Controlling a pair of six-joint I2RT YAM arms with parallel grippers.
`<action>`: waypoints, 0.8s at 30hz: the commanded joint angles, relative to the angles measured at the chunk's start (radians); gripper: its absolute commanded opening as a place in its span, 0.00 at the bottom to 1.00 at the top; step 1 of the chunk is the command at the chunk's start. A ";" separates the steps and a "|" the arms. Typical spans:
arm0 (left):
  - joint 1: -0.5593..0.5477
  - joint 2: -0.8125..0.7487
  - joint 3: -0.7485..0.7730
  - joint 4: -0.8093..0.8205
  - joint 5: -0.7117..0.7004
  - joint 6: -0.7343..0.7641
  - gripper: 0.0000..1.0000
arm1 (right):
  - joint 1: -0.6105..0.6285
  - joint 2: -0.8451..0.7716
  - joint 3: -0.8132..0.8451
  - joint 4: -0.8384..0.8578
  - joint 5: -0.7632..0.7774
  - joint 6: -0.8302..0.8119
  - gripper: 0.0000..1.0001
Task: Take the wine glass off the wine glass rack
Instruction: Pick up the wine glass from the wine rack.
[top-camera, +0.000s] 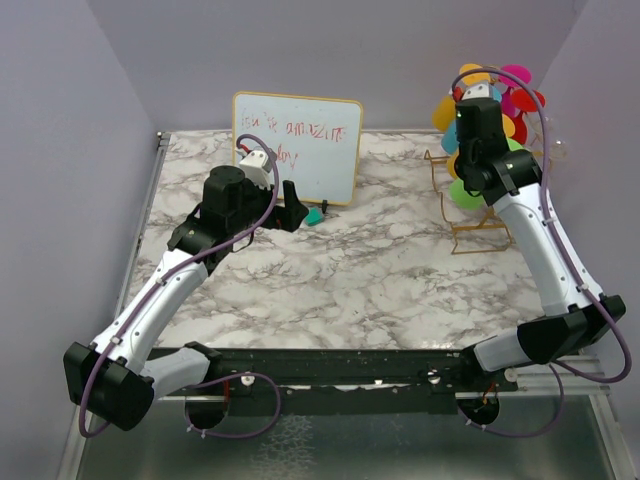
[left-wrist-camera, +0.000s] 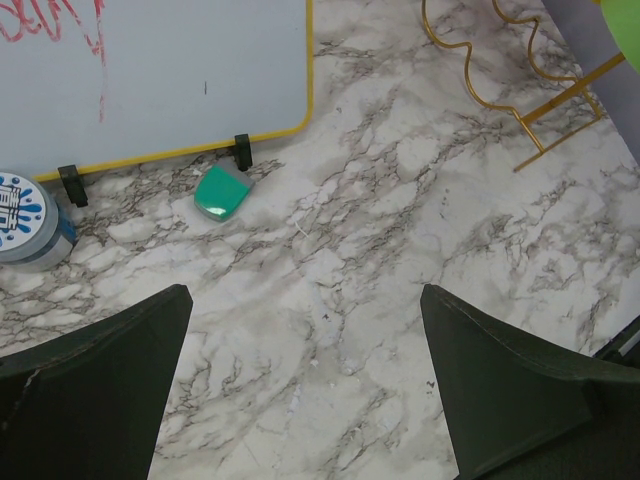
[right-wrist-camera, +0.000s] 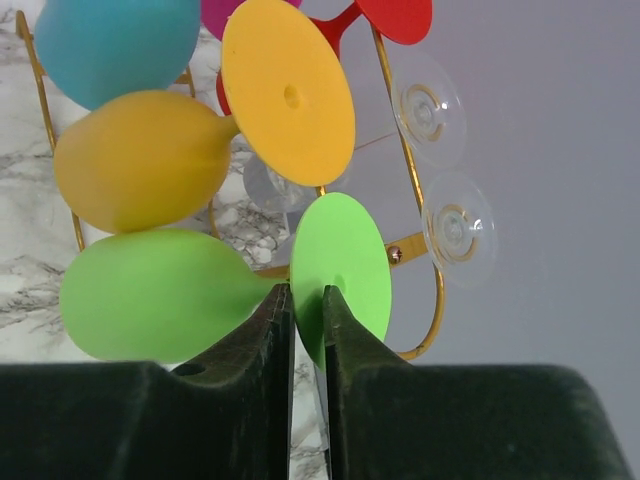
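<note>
While the left end effector (left-wrist-camera: 300, 385) hangs wide open over the marble surface (top-camera: 350, 270), well apart from the job, all my attention is on the right side. The right end effector (right-wrist-camera: 303, 295) has its fingers drawn almost together on either side of the round foot of the green wine glass (right-wrist-camera: 150, 295). It looks pinched there.

That glass sits low on the wine glass rack (right-wrist-camera: 437, 300), at the far right of the surface, lying sideways with the yellow glass (right-wrist-camera: 140, 160) just above it and the clear glasses (right-wrist-camera: 458, 230) just beside its foot.

To do this well, I would confirm the grip is firm before moving anything; a thin foot can spin or slip. Then I would ease the glass out along the line of its hook, slowly and level, rather than pulling straight away. The wire stand looks light, so a snag could drag or tip it. I would keep the bowl clear of the yellow one.
</note>
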 joint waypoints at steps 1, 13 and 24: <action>-0.003 -0.011 -0.008 0.012 -0.008 -0.006 0.99 | 0.003 0.000 0.027 -0.053 -0.005 0.009 0.16; -0.003 -0.001 -0.007 0.015 -0.008 -0.008 0.99 | 0.025 0.003 0.069 -0.141 -0.040 0.046 0.14; -0.003 -0.007 -0.008 0.017 -0.009 -0.013 0.99 | 0.062 0.016 0.058 -0.089 0.012 -0.010 0.00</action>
